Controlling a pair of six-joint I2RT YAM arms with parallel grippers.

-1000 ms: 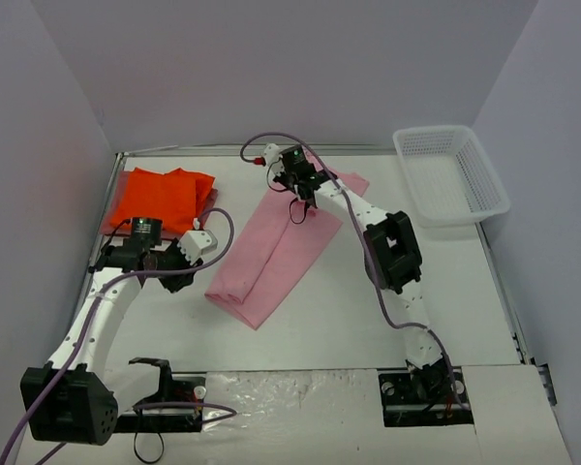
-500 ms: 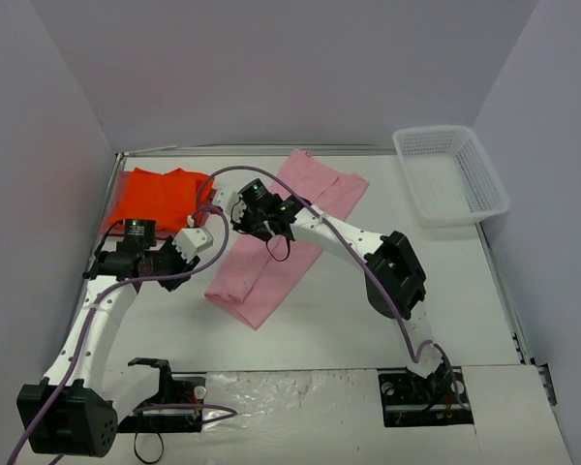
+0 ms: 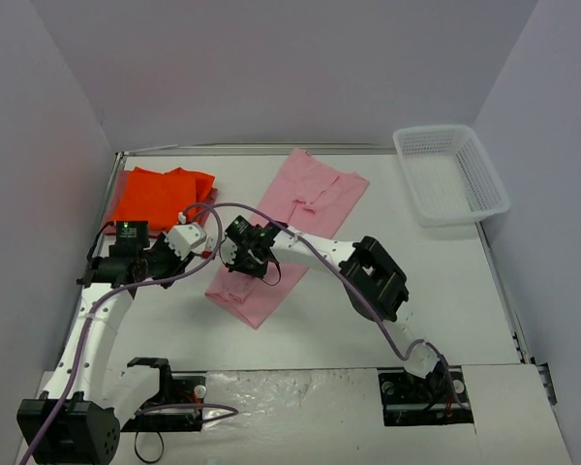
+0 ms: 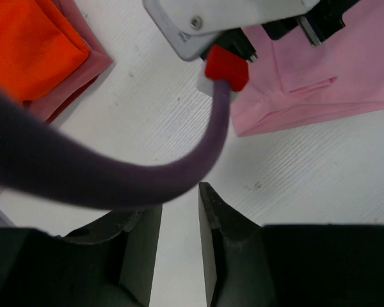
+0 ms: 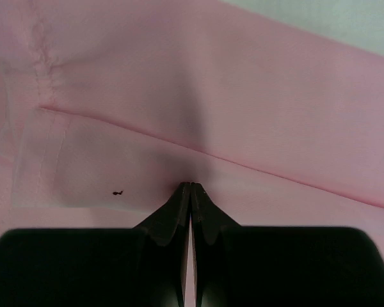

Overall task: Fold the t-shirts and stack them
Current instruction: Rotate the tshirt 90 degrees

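The light pink t-shirt lies as a long folded strip, slanting from the far middle of the table to the near left. My right gripper is shut, with its tips pressed on the pink cloth near the strip's near-left end. The right wrist view shows the closed tips on the pink shirt beside a fold line. My left gripper is open and empty over bare table just left of the strip, as the left wrist view shows. The bright orange t-shirt lies folded at the far left on the dull pinkish-red one.
A white mesh basket stands at the far right corner. The right arm's purple cable crosses the left wrist view just above the left fingers. White walls close in the table on three sides.
My right gripper slid from the pink shirt's far end along the strip to its near-left end, leaving the far end uncovered and flat. My left gripper shifted slightly left.
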